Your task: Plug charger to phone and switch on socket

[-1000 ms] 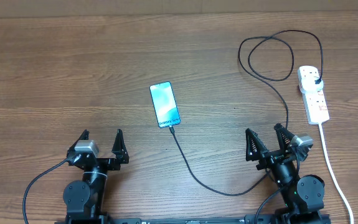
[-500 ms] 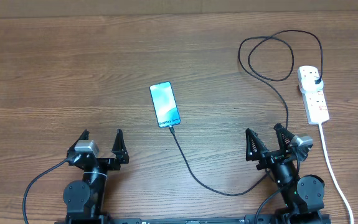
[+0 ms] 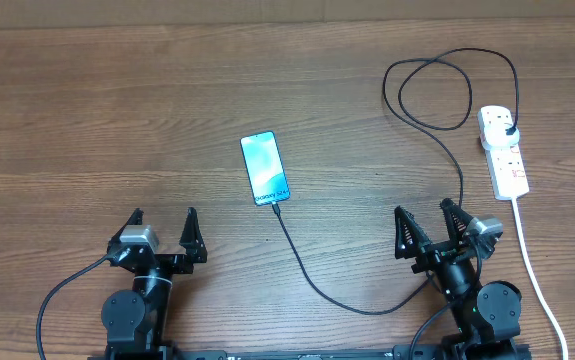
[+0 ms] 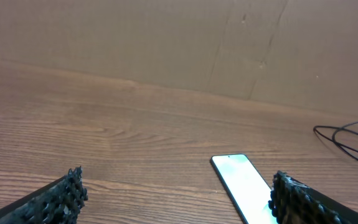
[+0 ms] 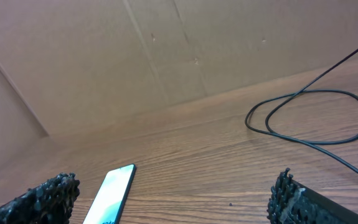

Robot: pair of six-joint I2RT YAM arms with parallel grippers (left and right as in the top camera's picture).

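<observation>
The phone lies face up mid-table, its light blue screen lit; it also shows in the left wrist view and the right wrist view. The charger's black cable runs from the phone's bottom edge, where its connector tip sits, loops at the back right, and ends in a black plug on the white socket. My left gripper stands open near the front left, empty. My right gripper stands open at the front right, empty, the cable passing just beside it.
The socket's thick white cord trails down the right side toward the table's front edge. A brown cardboard wall stands behind the wooden table.
</observation>
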